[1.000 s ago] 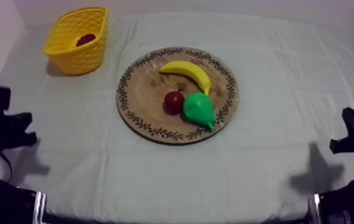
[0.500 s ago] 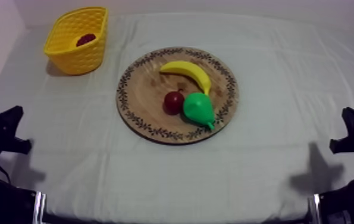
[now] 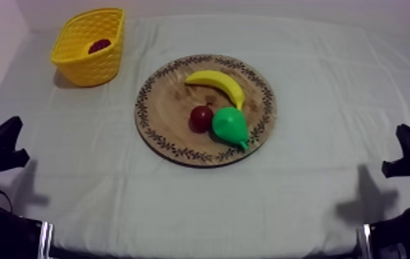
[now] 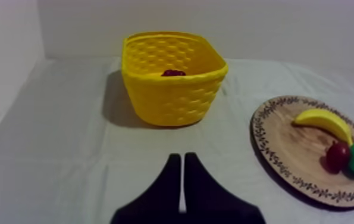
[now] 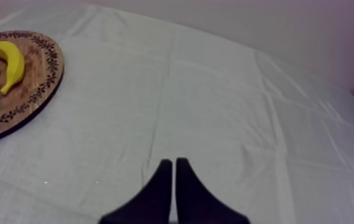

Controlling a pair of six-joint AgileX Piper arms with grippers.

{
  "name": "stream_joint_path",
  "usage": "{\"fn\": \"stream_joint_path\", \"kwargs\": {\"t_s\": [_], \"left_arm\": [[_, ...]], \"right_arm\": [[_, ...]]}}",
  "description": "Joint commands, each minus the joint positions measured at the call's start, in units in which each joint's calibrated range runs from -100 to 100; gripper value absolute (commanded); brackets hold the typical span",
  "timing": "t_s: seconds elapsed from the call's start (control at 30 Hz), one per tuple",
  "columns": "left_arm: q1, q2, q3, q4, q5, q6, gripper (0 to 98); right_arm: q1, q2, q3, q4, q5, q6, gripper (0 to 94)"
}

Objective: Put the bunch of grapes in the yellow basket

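My left fingers (image 4: pixel 170 186) and my right fingers (image 5: pixel 162 186) lie pressed together on nothing above the grey-white cloth-covered tabletop (image 4: pixel 66 149), while the dark bunch of grapes (image 4: pixel 174 72) sits inside the yellow latticed basket (image 4: pixel 173 98).

No words, labels, brand names, numbers or signs can be read anywhere. The dark band round the rim of the wooden board (image 3: pixel 140 110), in the middle of the surface (image 3: pixel 331 103), is a leafy ornament, not lettering. The yellow basket (image 3: pixel 91 69) at the far left carries a moulded weave pattern, not writing.
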Motion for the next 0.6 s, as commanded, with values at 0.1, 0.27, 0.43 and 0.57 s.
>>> {"fn": "stream_joint_path", "kwargs": {"t_s": [0.1, 0.27, 0.43, 0.57], "left_arm": [[-0.18, 0.0, 0.06, -0.05, 0.03, 3.05, 0.0], [-0.29, 0.0, 0.06, -0.05, 0.03, 3.34, 0.0], [-0.31, 0.0, 0.06, -0.05, 0.03, 3.41, 0.0], [-0.35, 0.0, 0.06, -0.05, 0.03, 3.45, 0.0]], "right_arm": [[0.01, -0.02, -0.01, 0.01, -0.02, 0.01, 0.5], [0.01, -0.02, -0.01, 0.01, -0.02, 0.01, 0.5], [0.01, -0.02, -0.01, 0.01, -0.02, 0.01, 0.5], [0.01, -0.02, -0.01, 0.01, -0.02, 0.01, 0.5]]}}
